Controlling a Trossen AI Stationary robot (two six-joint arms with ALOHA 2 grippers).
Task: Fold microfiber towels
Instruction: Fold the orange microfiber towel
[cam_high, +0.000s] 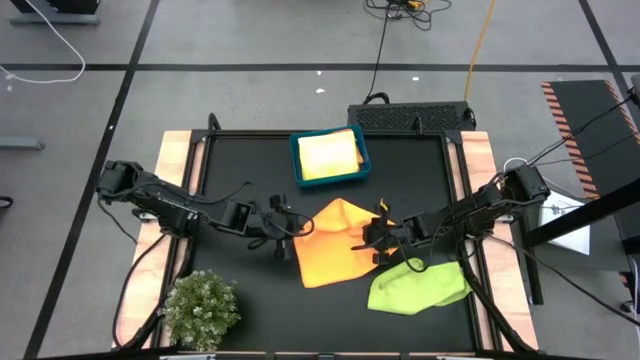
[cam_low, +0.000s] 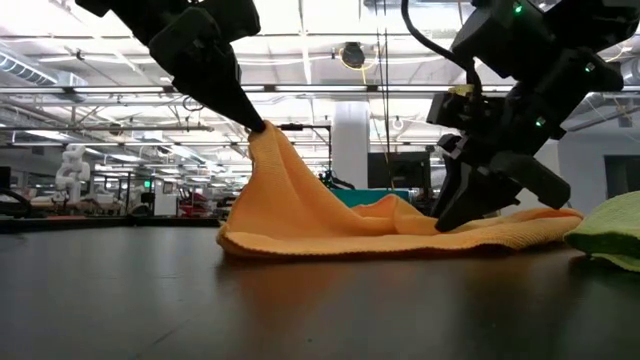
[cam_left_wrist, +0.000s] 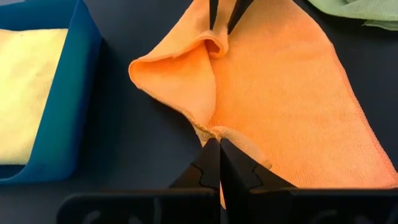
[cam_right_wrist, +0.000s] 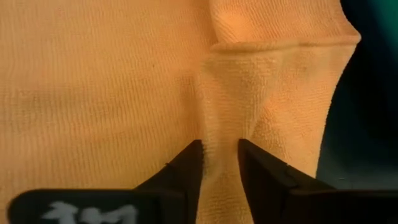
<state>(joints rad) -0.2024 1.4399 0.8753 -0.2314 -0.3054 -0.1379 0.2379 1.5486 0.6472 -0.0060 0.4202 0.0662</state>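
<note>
An orange microfiber towel (cam_high: 335, 245) lies crumpled in the middle of the black table. My left gripper (cam_high: 296, 232) is shut on its left edge, and that part is raised into a peak (cam_low: 258, 132). My right gripper (cam_high: 368, 240) is open at the towel's right part, low near the table (cam_low: 448, 222). A lime green towel (cam_high: 420, 285) lies bunched on the table at the near right. A yellow towel (cam_high: 328, 155) lies folded in the blue bin (cam_high: 296, 160) at the far middle. My left gripper pinches the orange towel's left edge (cam_left_wrist: 210, 129) between its two fingers, coming from the table's left and slanting down. That edge is lifted clear, and the cloth slopes down from it to the table. My right gripper is open at a raised fold (cam_right_wrist: 221, 127) near the towel's right side, its two fingers apart, coming from the table's right and slanting down. The cloth around the fold lies on the table.
A small green bushy plant (cam_high: 203, 308) stands at the near left corner. Wooden strips (cam_high: 478, 150) run along the table's left and right sides. Bare black table shows to the left of the orange towel and in front of it.
</note>
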